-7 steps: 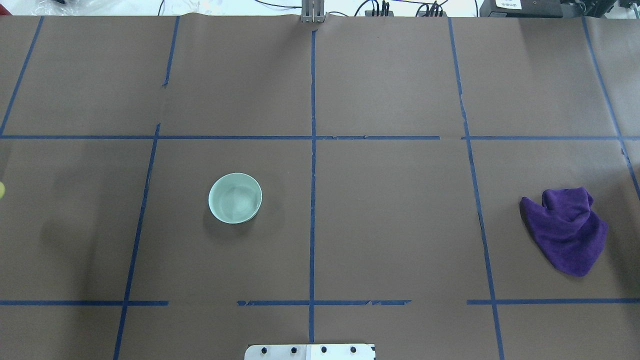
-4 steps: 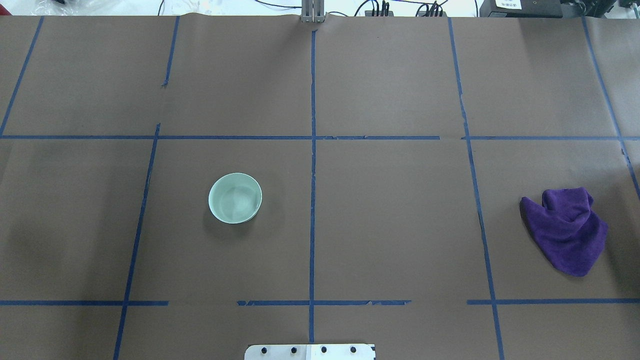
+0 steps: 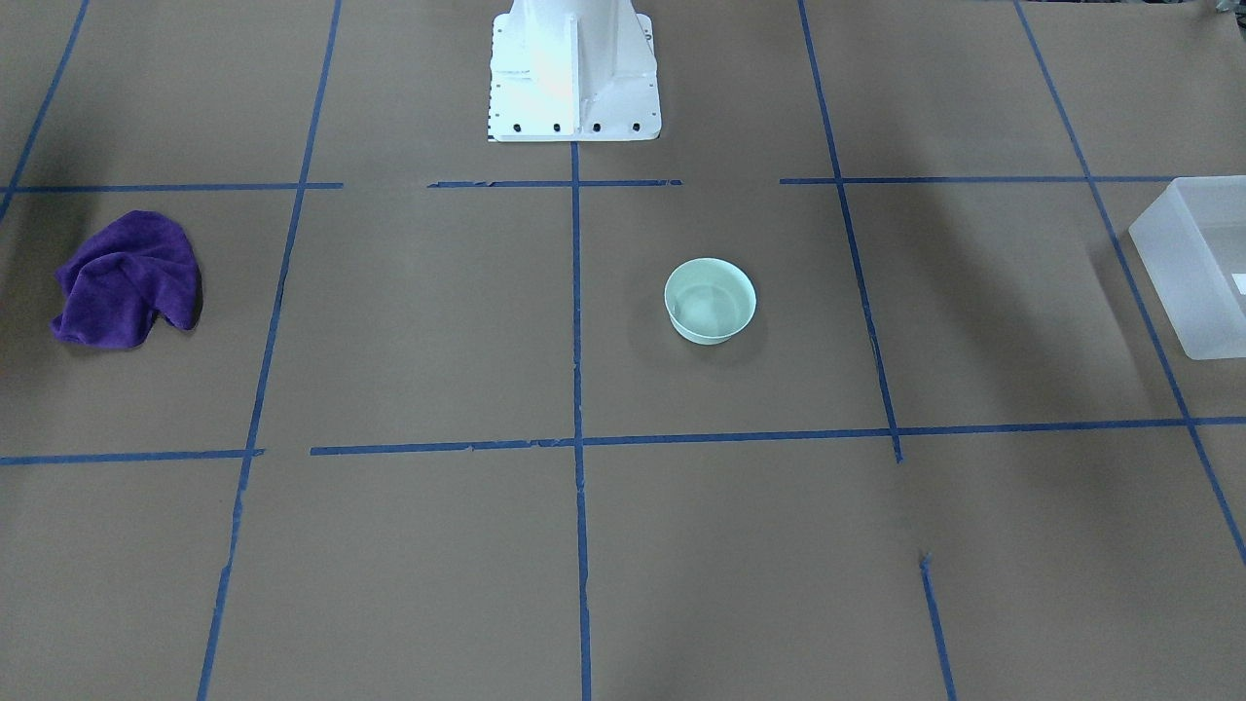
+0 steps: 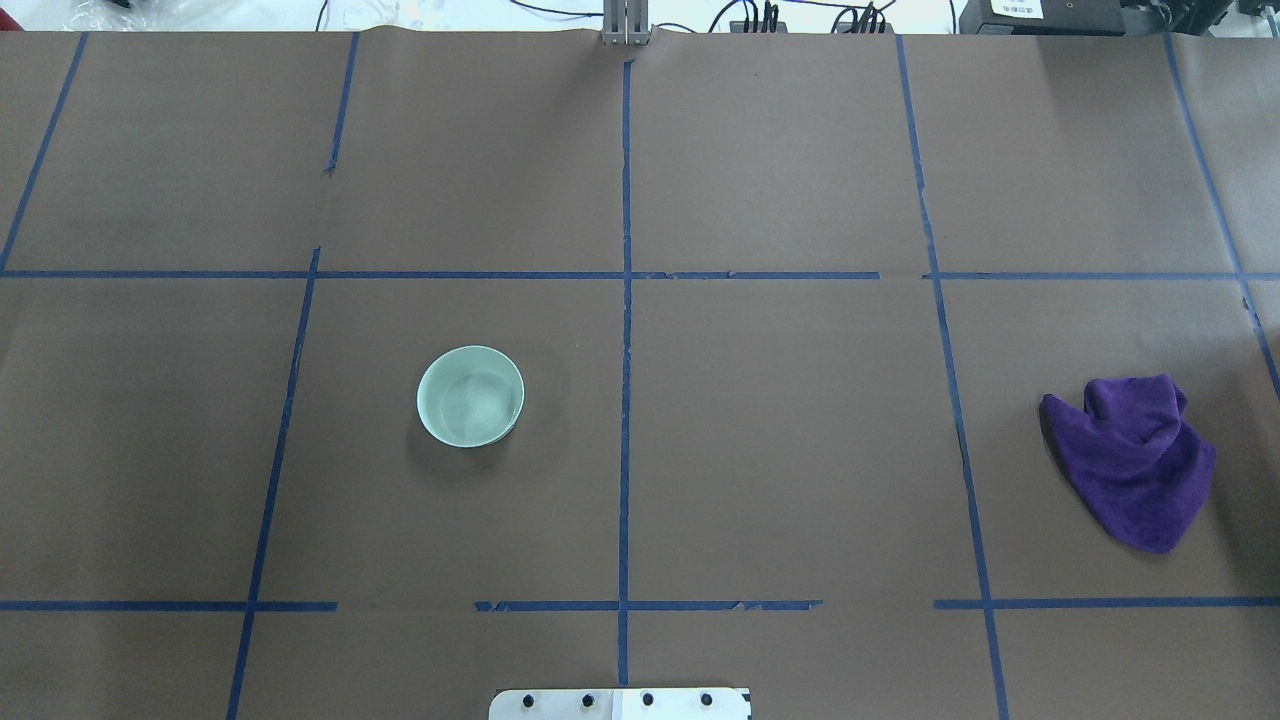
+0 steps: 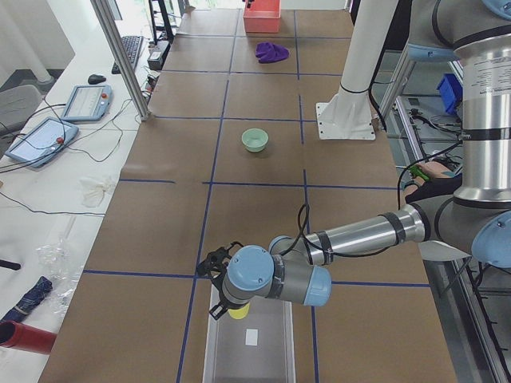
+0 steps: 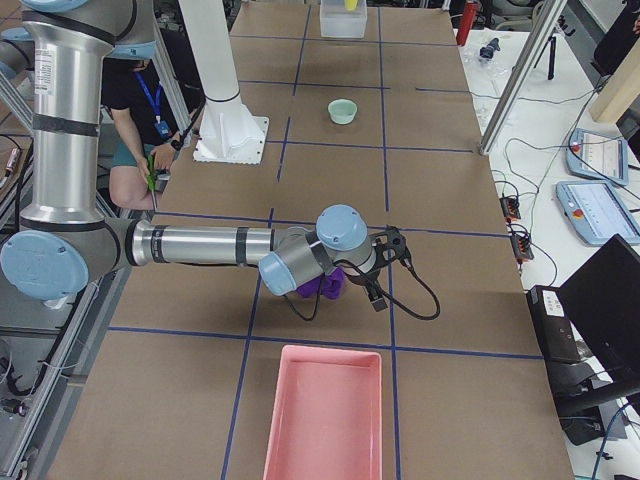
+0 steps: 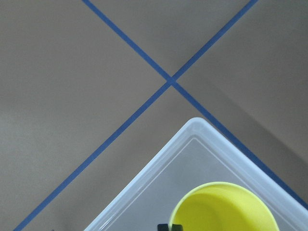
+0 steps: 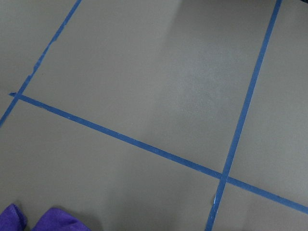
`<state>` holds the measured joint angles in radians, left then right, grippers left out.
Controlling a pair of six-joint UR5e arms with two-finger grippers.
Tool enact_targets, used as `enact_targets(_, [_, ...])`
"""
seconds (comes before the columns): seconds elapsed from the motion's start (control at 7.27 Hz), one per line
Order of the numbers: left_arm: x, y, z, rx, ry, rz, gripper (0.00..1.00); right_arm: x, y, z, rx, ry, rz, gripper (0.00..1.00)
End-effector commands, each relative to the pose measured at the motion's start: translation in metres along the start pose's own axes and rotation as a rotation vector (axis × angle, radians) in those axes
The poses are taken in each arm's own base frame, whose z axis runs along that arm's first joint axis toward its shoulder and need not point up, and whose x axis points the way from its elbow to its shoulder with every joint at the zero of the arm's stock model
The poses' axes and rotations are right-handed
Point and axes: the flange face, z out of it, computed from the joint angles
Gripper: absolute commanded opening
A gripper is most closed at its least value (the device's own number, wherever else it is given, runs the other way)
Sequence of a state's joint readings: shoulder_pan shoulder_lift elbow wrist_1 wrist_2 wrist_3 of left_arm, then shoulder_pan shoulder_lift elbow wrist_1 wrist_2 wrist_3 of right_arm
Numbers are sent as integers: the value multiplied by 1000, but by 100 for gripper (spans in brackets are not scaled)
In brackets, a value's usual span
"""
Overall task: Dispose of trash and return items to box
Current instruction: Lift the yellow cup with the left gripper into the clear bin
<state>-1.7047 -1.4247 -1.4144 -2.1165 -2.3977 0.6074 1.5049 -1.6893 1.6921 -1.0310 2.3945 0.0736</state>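
You have even, diffuse overhead light across the desk [image 4: 800, 450], so the bowl [image 4: 470, 396] throws only a faint, soft-edged shadow. The white pedestal [image 3: 572, 68] glares nearly blown out in the front view. The yellow cup [image 7: 226, 209] looks slightly soft so close to the left wrist camera.

— What colours does the table [image 4: 800, 450] show?

— It is a flat brown, crossed by a grid of blue tape lines [image 4: 625, 400].

— And the things about it?

— The bowl [image 4: 470, 396] is pale mint green, plain inside and out. The cloth [image 4: 1135, 460] is deep purple. The box [image 3: 1183, 282] is frosted, translucent white with a small white label [image 3: 1238, 283]. The cup [image 7: 224, 209] is bright yellow, and the tray [image 6: 325, 410] plain pink.
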Motion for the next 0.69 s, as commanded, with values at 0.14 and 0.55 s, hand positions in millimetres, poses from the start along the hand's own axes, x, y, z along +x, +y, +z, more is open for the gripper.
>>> enact_targets(0.14, [42,50,29,48,119,-118,0,1,1,1,-3,0,3,100])
enact_targets(0.55, [55,51,48,12,165,-90,1,2,3,2,-5,0,7,100])
